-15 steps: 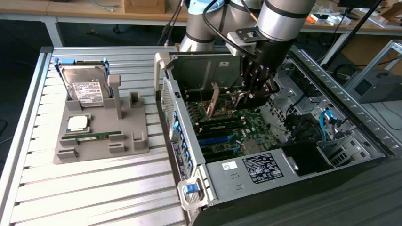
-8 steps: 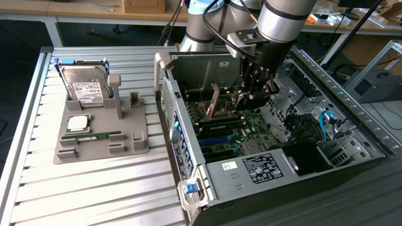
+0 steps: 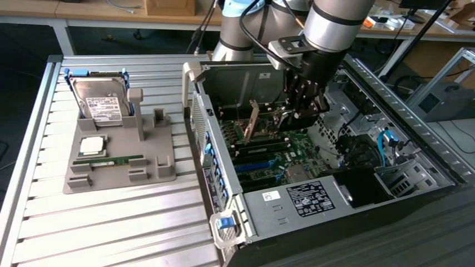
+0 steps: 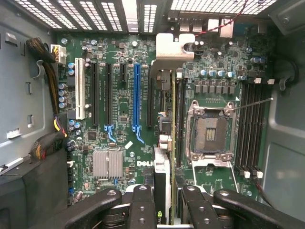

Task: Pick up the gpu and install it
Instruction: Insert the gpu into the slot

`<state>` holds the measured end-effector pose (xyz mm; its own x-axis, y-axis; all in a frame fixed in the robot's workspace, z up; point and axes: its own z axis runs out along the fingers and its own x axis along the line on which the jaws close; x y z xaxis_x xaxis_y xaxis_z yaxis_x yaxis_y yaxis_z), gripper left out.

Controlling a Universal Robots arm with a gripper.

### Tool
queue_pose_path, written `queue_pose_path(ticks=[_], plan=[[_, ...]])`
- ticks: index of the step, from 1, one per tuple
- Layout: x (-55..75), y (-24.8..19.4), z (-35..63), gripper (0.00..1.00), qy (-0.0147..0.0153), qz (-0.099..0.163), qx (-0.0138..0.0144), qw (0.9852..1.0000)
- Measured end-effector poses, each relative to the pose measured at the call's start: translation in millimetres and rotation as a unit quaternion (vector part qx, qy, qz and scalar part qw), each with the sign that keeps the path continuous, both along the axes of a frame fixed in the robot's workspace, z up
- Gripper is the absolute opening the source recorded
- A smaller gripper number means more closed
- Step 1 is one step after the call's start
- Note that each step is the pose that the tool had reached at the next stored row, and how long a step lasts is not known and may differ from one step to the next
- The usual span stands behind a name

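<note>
Install step: gripper fingers clamped on gpu, edge-on inside case; needs alignment over motherboard slot.

Gripper fingertips hidden inside computer case in exterior view; finger bases cut off by lower frame edge in wrist view. Gpu edge-on in wrist view, lower end hidden between fingers; faces not visible. Robot arm cut off at top of exterior view. Hard drive label text too small to read. Case front cut off at lower edge, exterior view.
</note>
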<state>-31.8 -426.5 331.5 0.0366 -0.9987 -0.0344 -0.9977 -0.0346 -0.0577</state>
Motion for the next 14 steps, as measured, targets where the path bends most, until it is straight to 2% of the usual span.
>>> queue_pose_path(ticks=[14], plan=[[-0.2,-2.1,-3.8,0.27,0.0,0.0,-0.0001,1.0]])
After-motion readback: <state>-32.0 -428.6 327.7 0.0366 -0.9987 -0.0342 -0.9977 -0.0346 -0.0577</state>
